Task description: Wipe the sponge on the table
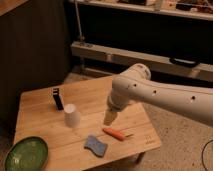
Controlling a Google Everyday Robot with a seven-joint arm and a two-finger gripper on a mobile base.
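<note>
Hanging empty with jaws spread, the gripper [109, 119] was poised over the table [40, 107] just behind and right of the sponge [95, 145], which lay flat on the slats, apart from the claw. An orange stick [116, 133] lay just right of the sponge, a white cup [71, 116] behind and left of it. The scene fitted a reach for the sponge or a release after wiping; any grasp would have needed the jaws astride the pad, clear of the stick.
</note>
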